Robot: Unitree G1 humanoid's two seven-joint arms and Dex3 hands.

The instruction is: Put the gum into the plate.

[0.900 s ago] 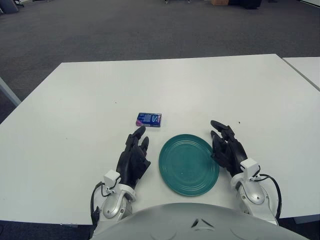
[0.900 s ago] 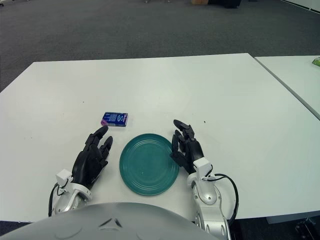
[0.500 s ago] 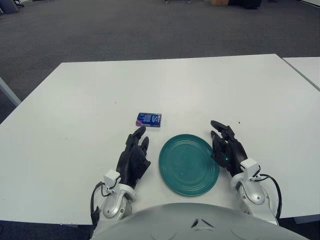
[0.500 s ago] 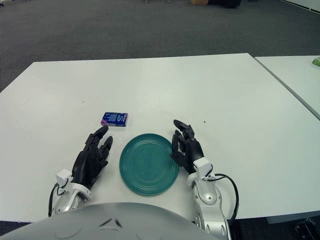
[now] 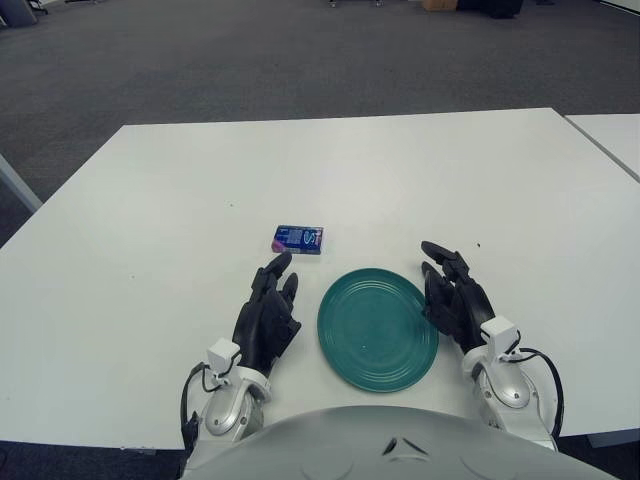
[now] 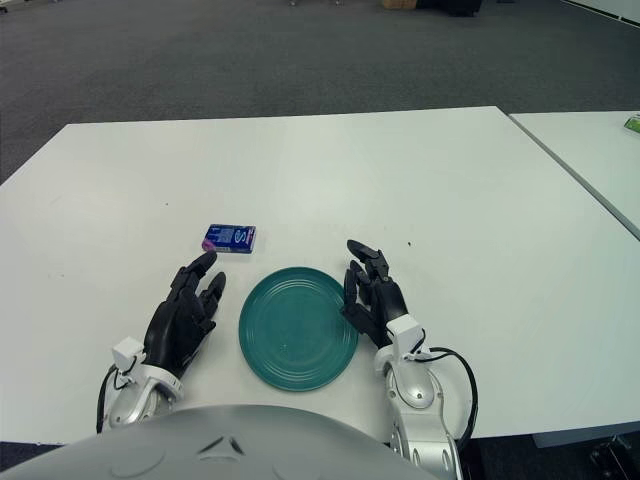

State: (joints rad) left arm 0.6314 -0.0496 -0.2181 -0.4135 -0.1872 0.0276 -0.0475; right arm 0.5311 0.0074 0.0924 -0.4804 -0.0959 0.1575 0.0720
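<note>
A small blue gum pack (image 5: 297,239) lies flat on the white table (image 5: 150,250), just beyond and left of a round teal plate (image 5: 377,327) that holds nothing. My left hand (image 5: 268,312) rests on the table left of the plate, fingers relaxed and open, its fingertips a short way short of the gum. My right hand (image 5: 455,297) rests at the plate's right rim, fingers open and holding nothing.
A second white table (image 6: 600,150) stands at the right with a small green object (image 6: 631,124) on its far edge. Grey carpet lies beyond the table.
</note>
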